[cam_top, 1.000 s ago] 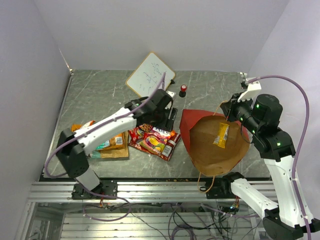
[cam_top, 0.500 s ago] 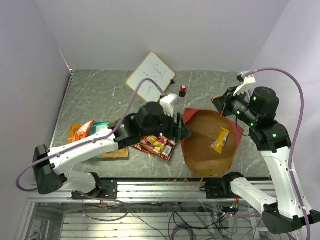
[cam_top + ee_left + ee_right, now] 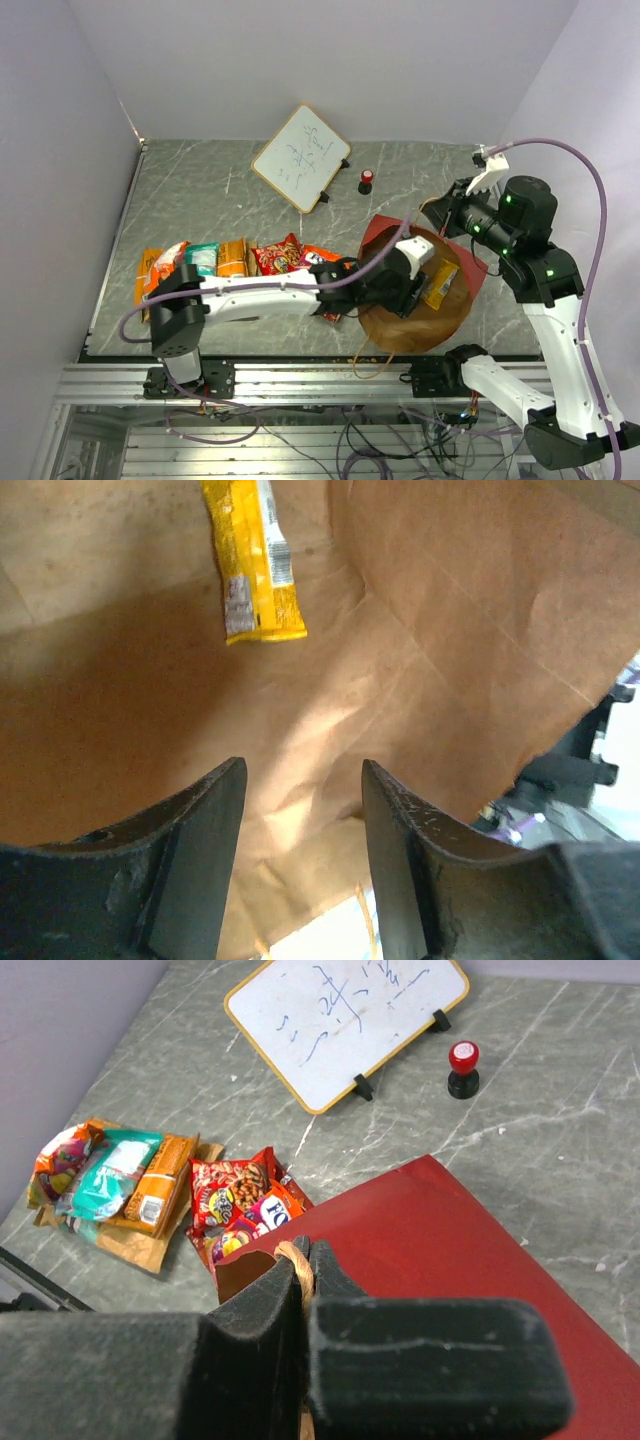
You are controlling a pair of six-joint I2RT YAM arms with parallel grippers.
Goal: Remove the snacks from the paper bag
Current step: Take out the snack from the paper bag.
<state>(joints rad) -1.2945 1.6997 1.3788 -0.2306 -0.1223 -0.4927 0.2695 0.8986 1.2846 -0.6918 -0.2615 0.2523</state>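
Our left gripper (image 3: 302, 770), jaws apart and empty, reaches inside the tall red paper bag (image 3: 383, 236); next we must pinch the yellow foil packet (image 3: 252, 565)

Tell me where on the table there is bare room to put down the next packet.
Bare table lies between the whiteboard and the snacks row, and between the red-capped object and the right gripper. It is crowded around the paper bag.
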